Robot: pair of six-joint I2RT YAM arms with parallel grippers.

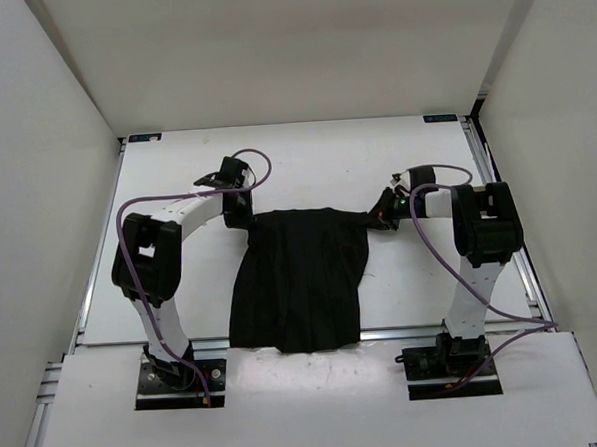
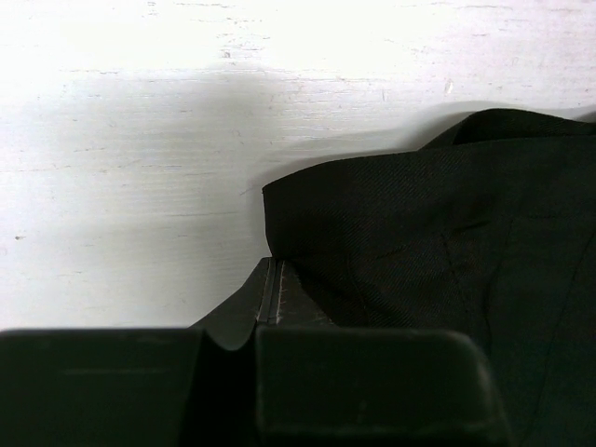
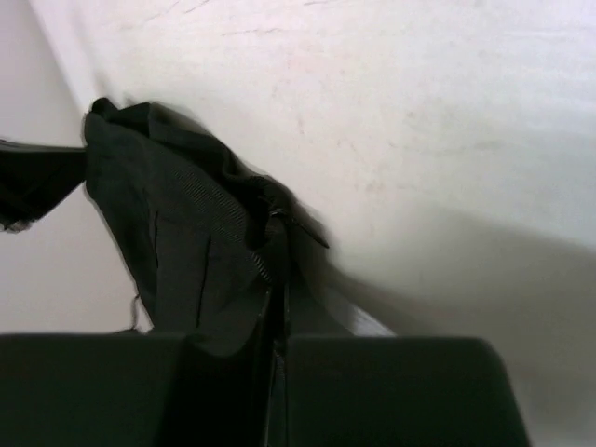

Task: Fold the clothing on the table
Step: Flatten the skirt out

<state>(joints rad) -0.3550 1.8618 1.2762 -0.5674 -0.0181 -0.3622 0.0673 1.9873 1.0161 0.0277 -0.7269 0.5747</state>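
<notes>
At the middle of the table (image 1: 305, 153), my left gripper (image 1: 243, 218) and right gripper (image 1: 378, 219) each pinched a far corner of the clothing (image 1: 302, 283) — to stretch that edge taut for folding, I judged.

clothing (image 1: 297, 284): plain black, fine woven grain up close
tabletop (image 1: 305, 163): white, faint grey scuffs
arms (image 1: 193, 211): white links, black joints
cables (image 1: 121, 255): purple
walls (image 1: 37, 197): white

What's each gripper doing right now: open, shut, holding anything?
Left gripper: jaws closed on the far left corner of the clothing.
Right gripper: jaws closed on the far right corner of the clothing.
</notes>
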